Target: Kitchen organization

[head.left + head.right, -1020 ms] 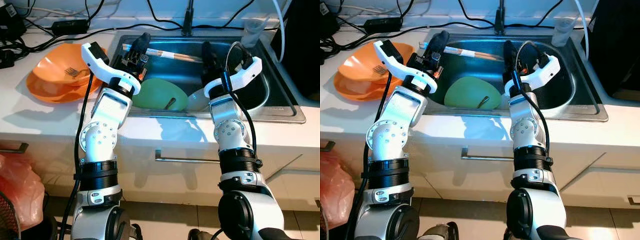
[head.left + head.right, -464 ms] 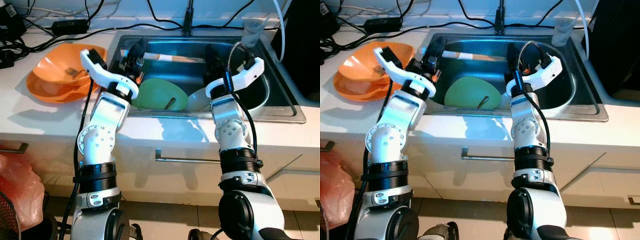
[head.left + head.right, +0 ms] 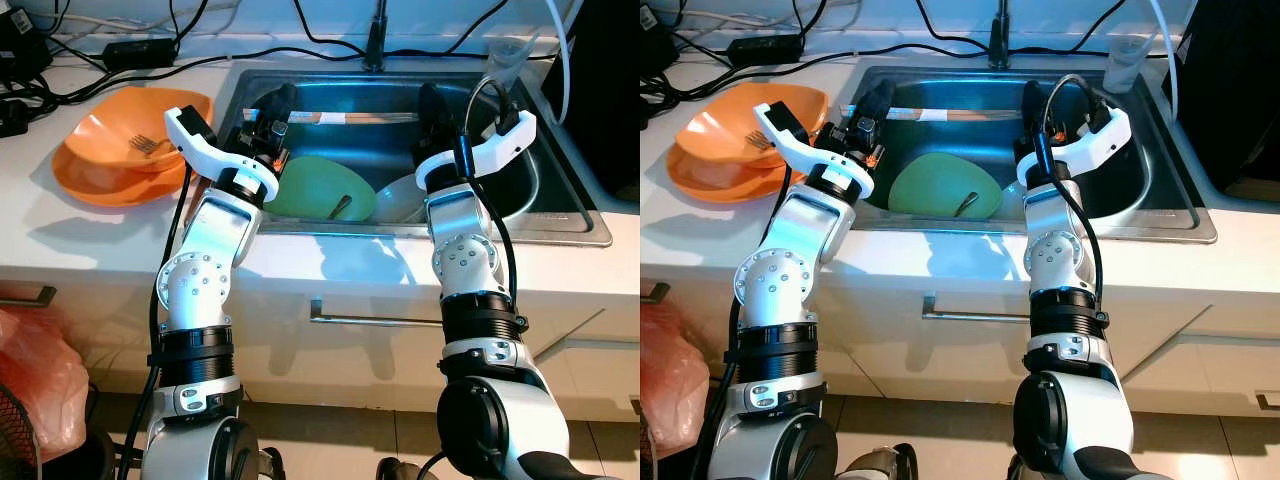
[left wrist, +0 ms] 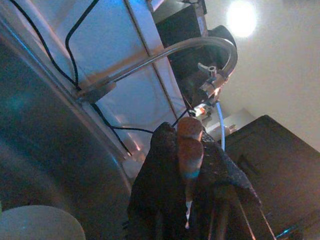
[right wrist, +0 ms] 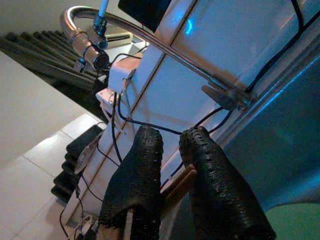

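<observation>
Steel sink (image 3: 560, 215) set in a white counter (image 3: 100, 235), both arms reaching into the basin. Two orange bowls (image 3: 100, 165) stacked on the counter to the robot's left of the sink, a fork (image 3: 145, 145) lying in the upper one. Inside the basin: green bowl (image 3: 320, 188) right way up at the front, a white bowl (image 3: 400, 197) just beside it toward the right arm. Faucet (image 5: 150, 42) rises from the back edge of the sink, black cables (image 3: 180, 62) trailing along the wall behind. Clear plastic cup (image 3: 503, 62) stands at the back right corner of the sink. Chopsticks (image 3: 350, 117), wooden pair, held level across the back of the basin above the green bowl, spanning from one gripper to the other. Left gripper (image 3: 275, 108) at the left end: fingers closed tight on the chopsticks, tips of the sticks protruding between the fingers (image 4: 220, 170) in the left wrist view. Right gripper (image 5: 170, 150) at the other end: jaws narrow, the stick ends sitting in the gap between its fingers; whether they bear on the wood I cannot tell
</observation>
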Robot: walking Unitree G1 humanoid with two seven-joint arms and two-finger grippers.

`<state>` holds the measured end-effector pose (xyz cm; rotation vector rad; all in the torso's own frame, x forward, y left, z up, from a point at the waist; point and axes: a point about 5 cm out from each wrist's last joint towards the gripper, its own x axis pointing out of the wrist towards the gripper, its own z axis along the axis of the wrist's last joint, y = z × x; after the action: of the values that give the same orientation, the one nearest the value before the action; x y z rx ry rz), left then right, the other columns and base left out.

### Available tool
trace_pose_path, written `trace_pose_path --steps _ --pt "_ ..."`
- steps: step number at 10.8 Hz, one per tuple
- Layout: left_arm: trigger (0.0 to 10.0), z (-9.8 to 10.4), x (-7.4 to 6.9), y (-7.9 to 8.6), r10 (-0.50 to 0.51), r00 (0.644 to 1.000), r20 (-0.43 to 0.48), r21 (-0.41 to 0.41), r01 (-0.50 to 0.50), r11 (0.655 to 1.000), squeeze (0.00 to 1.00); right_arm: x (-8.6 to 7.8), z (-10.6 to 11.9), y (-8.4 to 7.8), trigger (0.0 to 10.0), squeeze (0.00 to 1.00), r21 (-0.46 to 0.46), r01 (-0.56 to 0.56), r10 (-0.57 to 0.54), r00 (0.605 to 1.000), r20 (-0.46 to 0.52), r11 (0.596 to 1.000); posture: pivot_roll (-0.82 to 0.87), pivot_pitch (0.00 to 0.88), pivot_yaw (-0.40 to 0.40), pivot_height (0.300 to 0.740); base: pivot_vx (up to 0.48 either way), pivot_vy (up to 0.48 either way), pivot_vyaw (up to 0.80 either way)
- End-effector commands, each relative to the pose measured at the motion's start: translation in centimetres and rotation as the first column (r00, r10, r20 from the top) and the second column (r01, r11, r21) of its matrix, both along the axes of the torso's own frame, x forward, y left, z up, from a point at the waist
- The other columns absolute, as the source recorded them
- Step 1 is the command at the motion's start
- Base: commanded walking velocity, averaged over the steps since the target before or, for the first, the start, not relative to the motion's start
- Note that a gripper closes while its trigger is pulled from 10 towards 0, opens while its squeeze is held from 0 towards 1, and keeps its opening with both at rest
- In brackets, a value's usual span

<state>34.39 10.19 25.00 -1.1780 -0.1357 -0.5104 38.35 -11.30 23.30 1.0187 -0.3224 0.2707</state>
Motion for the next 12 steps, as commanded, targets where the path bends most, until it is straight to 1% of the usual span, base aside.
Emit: trace_pose_path --steps 1,2,7,8,9,10,12 --pt "9.1 -1.3 -0.3 -2.4 -0.085 0.994 -0.066 0.015 0.086 0.996 1.0 0.0 1.3 1.4 0.0 0.0 -0.045 -0.043 0.044 0.998 0.036 0.998 0.0 0.119 0.072 0.74 0.0 0.0 0.0" --pt "10.0 -1.3 -0.3 -2.4 -0.084 0.994 -0.067 0.016 0.086 0.996 1.0 0.0 1.3 1.4 0.0 0.0 -0.045 -0.043 0.044 0.998 0.036 0.998 0.0 0.12 0.071 0.74 0.0 0.0 0.0" --pt "10.0 -1.5 -0.2 -2.5 -0.089 0.993 -0.081 0.029 0.091 0.995 1.0 0.0 1.2 1.3 0.0 0.0 -0.047 -0.037 0.039 0.999 0.032 0.998 0.0 0.115 0.074 0.74 0.0 0.0 0.0" --pt "10.0 -1.7 -0.3 -2.5 -0.102 0.992 -0.077 0.055 0.107 0.993 1.0 0.0 1.2 1.3 0.0 0.0 -0.048 -0.036 0.038 0.999 0.032 0.998 0.0 0.11 0.074 0.74 0.0 0.0 0.0" --pt "10.0 -1.9 -0.4 -2.5 -0.11 0.991 -0.075 0.089 0.117 0.989 1.0 0.1 1.2 1.2 0.0 0.0 -0.05 -0.034 0.035 0.999 0.033 0.998 0.0 0.109 0.073 0.74 0.0 0.0 0.0" --pt "10.0 -2.3 -0.8 -2.2 -0.121 0.991 -0.056 0.194 0.129 0.973 1.0 0.1 1.2 1.1 0.0 0.0 -0.072 -0.02 0.022 0.999 0.035 0.997 0.0 0.108 0.07 0.74 0.0 0.0 0.0" --pt "10.0 -3.5 -1.6 -1.9 -0.166 0.985 -0.054 0.299 0.174 0.938 1.0 0.1 1.3 1.2 0.0 0.0 -0.107 -0.006 0.01 0.999 0.041 0.994 0.01 0.109 0.062 0.74 0.0 0.0 0.0"
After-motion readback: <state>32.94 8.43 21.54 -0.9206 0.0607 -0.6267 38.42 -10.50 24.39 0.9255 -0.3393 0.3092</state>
